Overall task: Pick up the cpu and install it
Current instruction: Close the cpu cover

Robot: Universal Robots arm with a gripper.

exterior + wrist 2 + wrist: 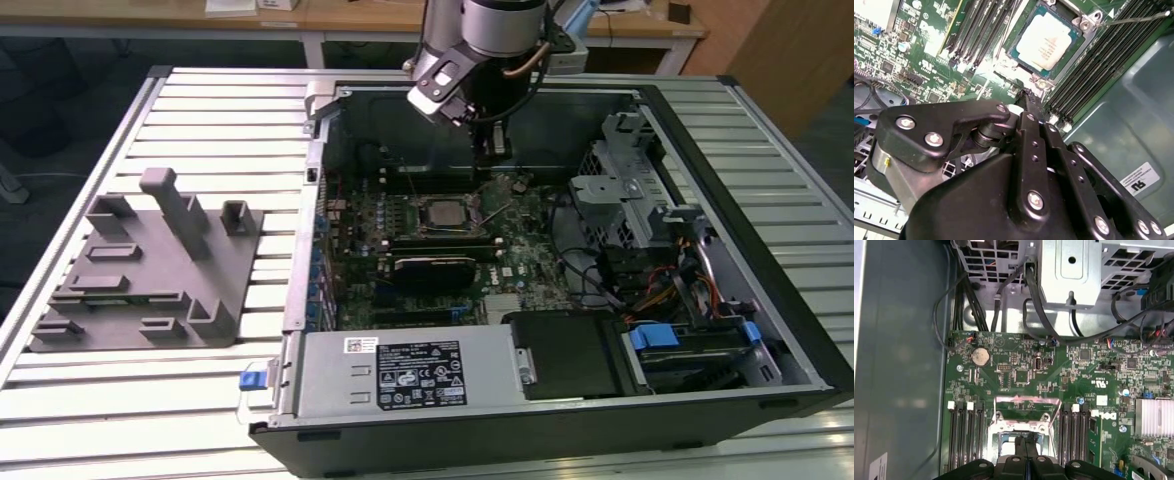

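Slatted metal table (pixel 174 110) under everything, wooden desks behind. Carries an open computer case (pixel 534 440) on its side, motherboard (pixel 521 215) facing up. Holds the cpu (pixel 1046 42) flat in the black-framed socket (pixel 1072 56) near the board's middle, pale silver top upward.

Probably light, rigid, slick across the metal top and delicate on the hidden underside — best pinched level by two opposite edges, never pressed on the face.

Gripper (pixel 1026 100): closed, fingers touching, nothing between them, poised above the board just beside the socket.

Little rim to grasp, to judge by the frame hugging the chip on every side. Crowding it further: memory slots (pixel 1094 75) close on both flanks and a thin wire lever (pixel 1134 17) slanting past one corner.

Farther off, black cables (pixel 1004 290) draped under the drive cage (pixel 627 170) — clear of the socket. Grey fixture block (pixel 147 265) on the table at the exterior view's left, well apart from the case.
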